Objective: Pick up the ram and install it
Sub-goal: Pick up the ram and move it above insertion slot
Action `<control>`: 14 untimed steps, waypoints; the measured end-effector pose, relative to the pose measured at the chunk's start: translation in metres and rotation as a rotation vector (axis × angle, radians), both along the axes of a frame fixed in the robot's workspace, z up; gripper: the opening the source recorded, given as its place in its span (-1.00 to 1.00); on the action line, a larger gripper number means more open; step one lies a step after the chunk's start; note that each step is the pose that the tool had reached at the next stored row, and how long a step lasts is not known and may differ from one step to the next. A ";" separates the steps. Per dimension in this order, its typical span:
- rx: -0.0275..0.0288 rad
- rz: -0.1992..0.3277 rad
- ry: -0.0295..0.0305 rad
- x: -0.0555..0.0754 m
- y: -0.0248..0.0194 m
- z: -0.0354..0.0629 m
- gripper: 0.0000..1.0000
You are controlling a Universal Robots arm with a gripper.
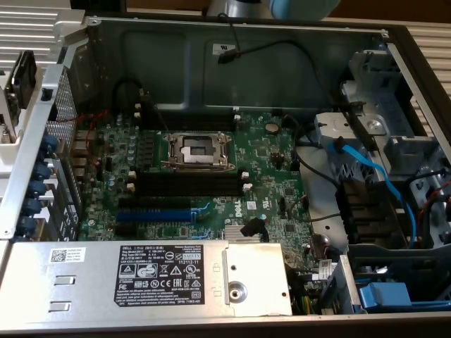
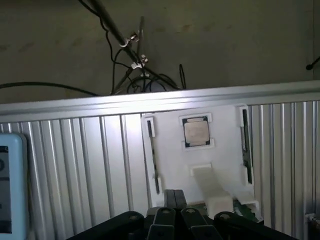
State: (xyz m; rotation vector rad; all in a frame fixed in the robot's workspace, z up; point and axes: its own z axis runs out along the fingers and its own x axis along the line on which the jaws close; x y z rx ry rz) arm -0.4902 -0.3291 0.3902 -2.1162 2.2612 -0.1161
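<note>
In the wrist view a white holder (image 2: 225, 135) lies on a ribbed metal surface. Two long thin dark sticks stand on edge in its side grooves; I take them for ram, one (image 2: 151, 150) on one side and one (image 2: 245, 142) on the other. My gripper (image 2: 174, 194) hovers short of the holder, between the two sticks, its black fingers (image 2: 169, 200) pressed together and shut with nothing in them. In the exterior view the open computer case shows the green motherboard (image 1: 268, 158) with empty black memory slots (image 1: 187, 184) with white end clips below the CPU socket (image 1: 197, 149).
A CPU chip (image 2: 196, 132) sits in the holder's middle. A blue expansion slot (image 1: 155, 215) lies below the memory slots. The grey power supply (image 1: 141, 278) fills the case's near side, and blue cables (image 1: 373, 172) and drive bays stand at the exterior view's right. The arm (image 1: 282, 7) is above the case's far wall.
</note>
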 end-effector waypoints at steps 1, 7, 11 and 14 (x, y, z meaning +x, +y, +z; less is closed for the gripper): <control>0.0000 0.012 0.0000 0.000 0.0000 -0.0012 -0.80; 0.0000 0.072 0.0001 0.002 -0.0005 -0.0120 -0.80; 0.0000 0.106 -0.0001 0.003 -0.0017 -0.0194 -0.80; 0.0000 0.123 -0.0001 0.003 -0.0032 -0.0248 -0.80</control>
